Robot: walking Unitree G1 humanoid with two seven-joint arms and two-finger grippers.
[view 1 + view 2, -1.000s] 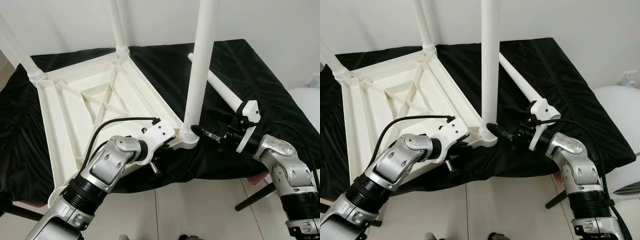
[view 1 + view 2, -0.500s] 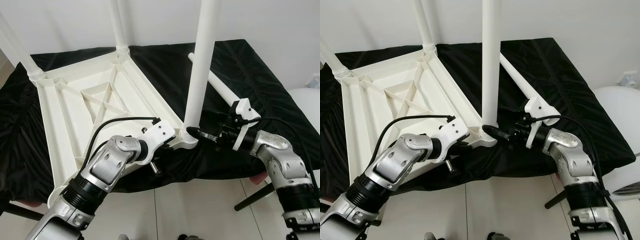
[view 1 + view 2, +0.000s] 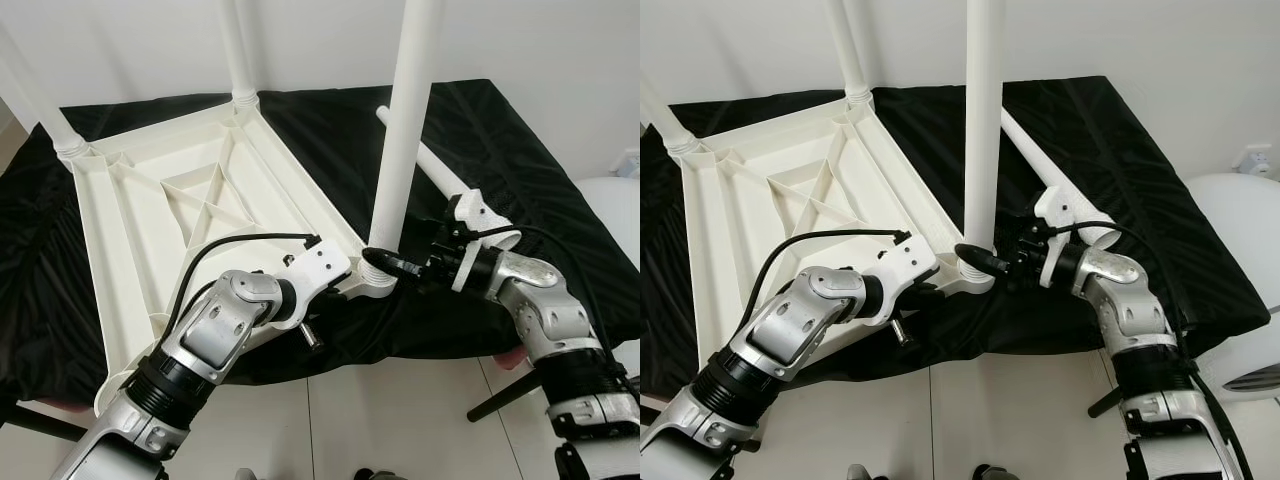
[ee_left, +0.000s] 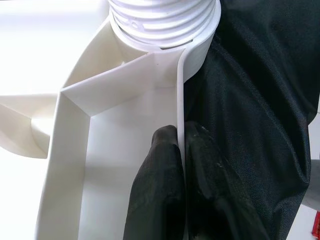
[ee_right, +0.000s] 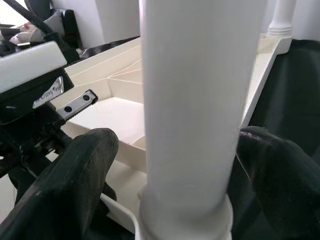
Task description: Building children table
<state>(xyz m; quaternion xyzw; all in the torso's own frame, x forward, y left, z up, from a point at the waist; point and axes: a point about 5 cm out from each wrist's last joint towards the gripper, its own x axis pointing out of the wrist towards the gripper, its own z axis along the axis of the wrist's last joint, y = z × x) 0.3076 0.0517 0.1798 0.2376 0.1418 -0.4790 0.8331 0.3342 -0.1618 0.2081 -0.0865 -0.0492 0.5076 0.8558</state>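
The upturned tabletop (image 3: 200, 190) is lying on the black-draped surface, its near right corner carrying an upright leg (image 3: 400, 150); the right gripper (image 5: 175, 165) is straddling it, fingers spread, seemingly not yet touching, while the left gripper (image 4: 180, 185) is pinching the rim

Right tool (image 5: 187, 170) closer around leg (image 3: 402, 150)

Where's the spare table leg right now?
The spare leg lies on the black cloth, right side of the head view, behind the right pincer and the upright leg.
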